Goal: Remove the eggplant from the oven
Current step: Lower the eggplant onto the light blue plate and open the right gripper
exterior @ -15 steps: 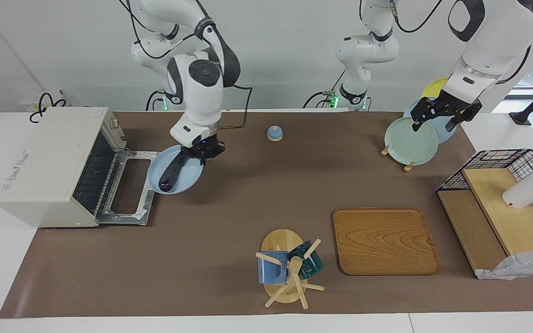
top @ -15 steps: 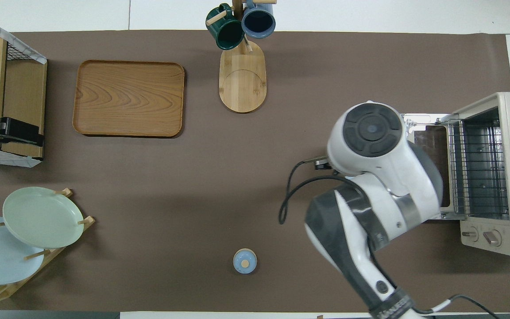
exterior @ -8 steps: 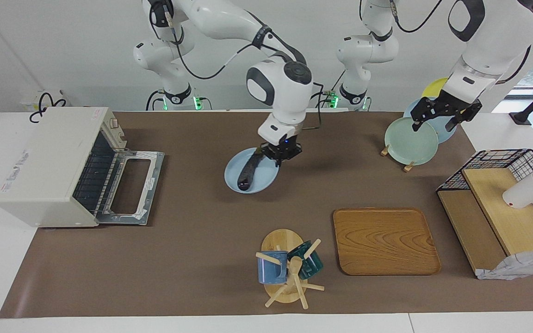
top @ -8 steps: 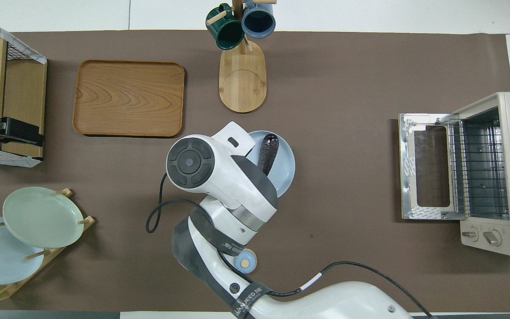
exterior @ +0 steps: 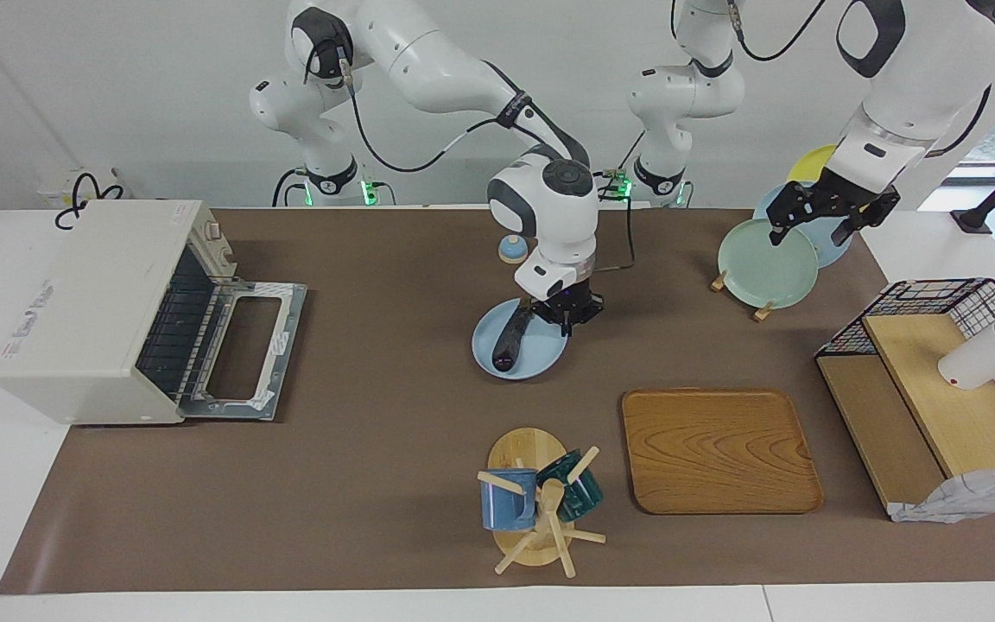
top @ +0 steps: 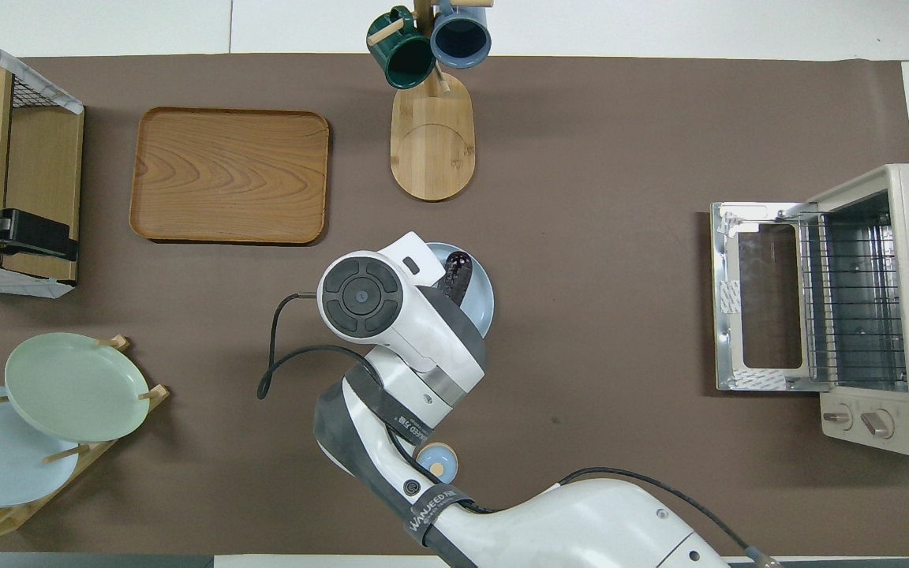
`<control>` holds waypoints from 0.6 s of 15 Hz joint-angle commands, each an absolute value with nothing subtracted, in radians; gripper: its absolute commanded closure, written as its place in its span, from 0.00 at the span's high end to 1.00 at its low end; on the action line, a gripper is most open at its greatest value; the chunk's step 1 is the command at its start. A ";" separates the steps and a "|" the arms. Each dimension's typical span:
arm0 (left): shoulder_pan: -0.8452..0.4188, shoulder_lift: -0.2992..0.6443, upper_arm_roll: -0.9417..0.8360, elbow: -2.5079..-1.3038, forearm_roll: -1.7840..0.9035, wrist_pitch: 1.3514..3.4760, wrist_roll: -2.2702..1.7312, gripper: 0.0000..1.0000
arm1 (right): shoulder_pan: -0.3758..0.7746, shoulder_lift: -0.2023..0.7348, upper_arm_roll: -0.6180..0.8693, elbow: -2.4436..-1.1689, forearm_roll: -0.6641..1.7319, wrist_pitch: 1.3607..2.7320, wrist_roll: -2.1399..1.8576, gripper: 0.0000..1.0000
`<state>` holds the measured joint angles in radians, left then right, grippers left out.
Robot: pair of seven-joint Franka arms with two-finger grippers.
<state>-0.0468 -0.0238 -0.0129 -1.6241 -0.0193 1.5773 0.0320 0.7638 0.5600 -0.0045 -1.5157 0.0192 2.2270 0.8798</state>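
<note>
The dark purple eggplant [exterior: 510, 339] lies on a light blue plate [exterior: 542, 356] at the middle of the table, between the small blue jar and the mug stand. My right gripper [exterior: 563, 314] is shut on the plate's rim at the side toward the plate rack; I cannot tell whether the plate rests on the mat. In the overhead view the arm hides the gripper, and the eggplant [top: 455, 275] and plate [top: 482, 304] show beside the wrist. The cream-white oven [exterior: 87, 302] stands at the right arm's end, its door [exterior: 243, 350] folded down, racks bare. My left gripper [exterior: 815, 220] waits open just beyond the plate rack.
A mug stand [exterior: 536, 501] and a wooden tray [exterior: 718, 449] lie farther from the robots than the plate. A small blue jar [exterior: 512, 249] sits nearer the robots. A plate rack [exterior: 765, 259] and a wire basket with wooden shelves [exterior: 938, 389] are at the left arm's end.
My right gripper has carried the plate with the eggplant from in front of the oven door to the middle of the table and lowered it. The left arm has not moved.
</note>
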 commanded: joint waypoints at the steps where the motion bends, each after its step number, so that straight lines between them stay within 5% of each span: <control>1: -0.040 -0.037 -0.021 -1.626 0.005 1.563 0.028 1.00 | 0.733 0.525 0.000 -1.470 0.011 2.145 0.890 0.34; 5: -0.038 -0.037 -0.021 -1.626 0.005 1.563 0.028 1.00 | 0.603 0.425 0.002 -1.483 -0.011 2.005 0.747 0.31; 7: -0.040 -0.037 -0.021 -1.626 0.005 1.563 0.025 1.00 | 0.551 0.367 -0.002 -1.558 -0.023 1.912 0.665 0.07; 9: -0.051 -0.037 -0.023 -1.628 0.005 1.559 0.025 1.00 | 0.485 0.295 0.000 -1.691 -0.139 1.888 0.585 0.00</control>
